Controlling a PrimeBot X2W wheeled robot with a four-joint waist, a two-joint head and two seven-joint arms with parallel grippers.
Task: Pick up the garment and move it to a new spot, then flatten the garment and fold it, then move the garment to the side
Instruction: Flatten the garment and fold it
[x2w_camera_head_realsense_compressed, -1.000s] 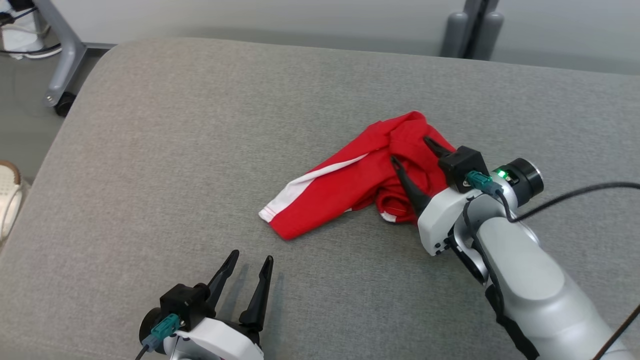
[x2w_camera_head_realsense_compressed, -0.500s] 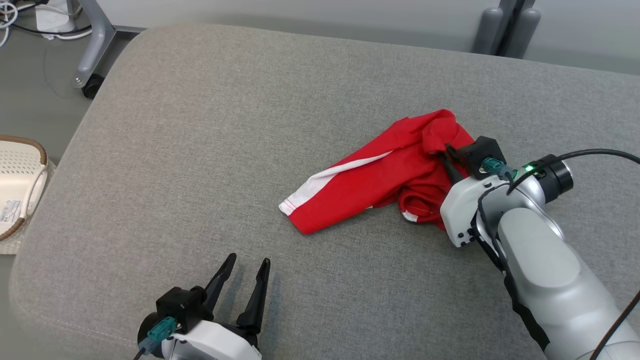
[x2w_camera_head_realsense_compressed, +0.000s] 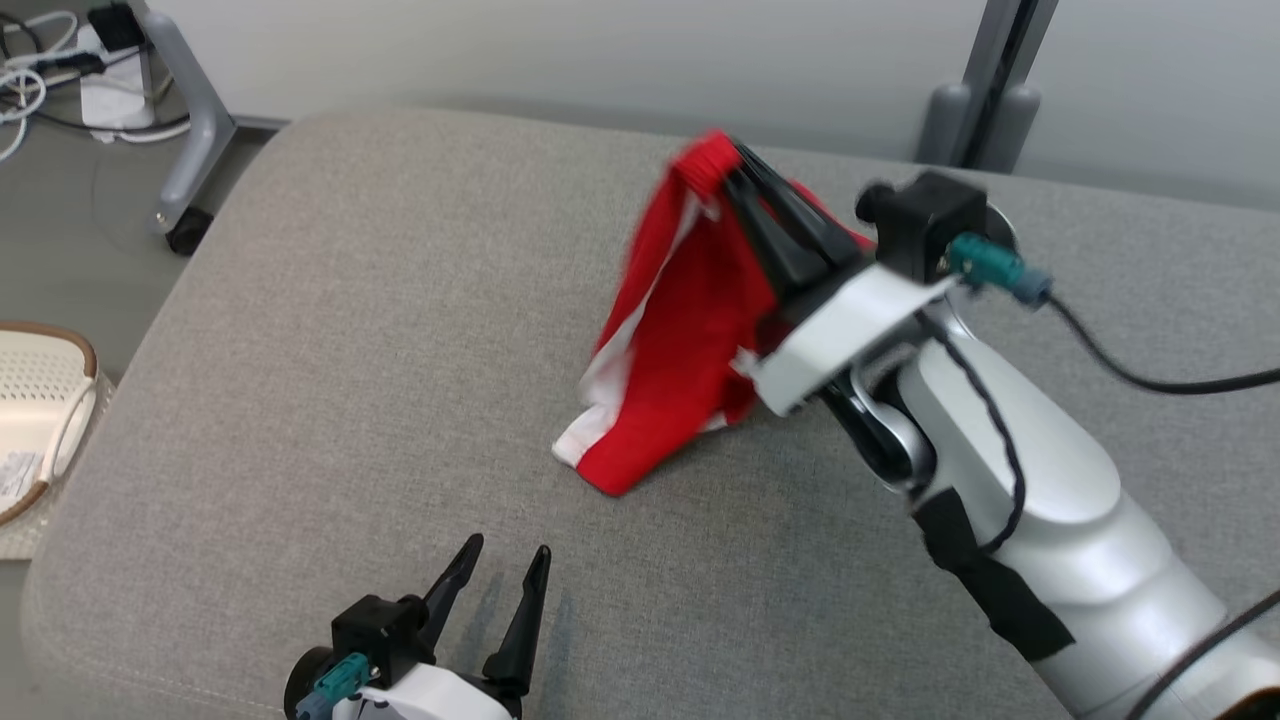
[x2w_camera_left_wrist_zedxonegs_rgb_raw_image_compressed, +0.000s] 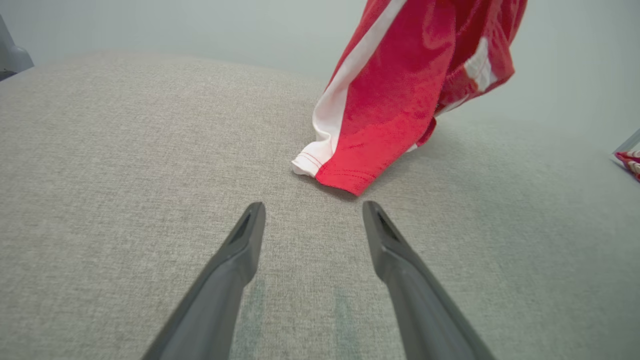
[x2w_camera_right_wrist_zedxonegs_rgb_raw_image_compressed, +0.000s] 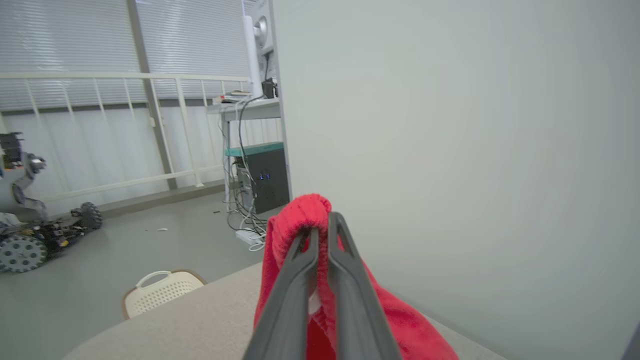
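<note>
The garment (x2w_camera_head_realsense_compressed: 680, 330) is red with a white side stripe. It hangs from my right gripper (x2w_camera_head_realsense_compressed: 735, 170), which is shut on a bunched fold at its top, well above the grey cushioned surface (x2w_camera_head_realsense_compressed: 350, 350). Its lower hem (x2w_camera_head_realsense_compressed: 600, 465) still rests on the surface. In the right wrist view the closed fingers (x2w_camera_right_wrist_zedxonegs_rgb_raw_image_compressed: 320, 235) pinch the red cloth (x2w_camera_right_wrist_zedxonegs_rgb_raw_image_compressed: 300, 215). My left gripper (x2w_camera_head_realsense_compressed: 505, 560) stands open and empty near the front edge, and in its own view the gripper (x2w_camera_left_wrist_zedxonegs_rgb_raw_image_compressed: 312, 215) points at the garment's hem (x2w_camera_left_wrist_zedxonegs_rgb_raw_image_compressed: 340, 175) just ahead.
A cream perforated basket (x2w_camera_head_realsense_compressed: 35, 410) sits on the floor off the surface's left edge. A grey wheeled stand leg (x2w_camera_head_realsense_compressed: 190, 130) and cables are at the back left, a grey post (x2w_camera_head_realsense_compressed: 985, 90) at the back. A wall runs behind the surface.
My right gripper closed on the garment and lifted it up and back, so the cloth now hangs instead of lying flat. The head camera shifted. The left gripper stayed put.
</note>
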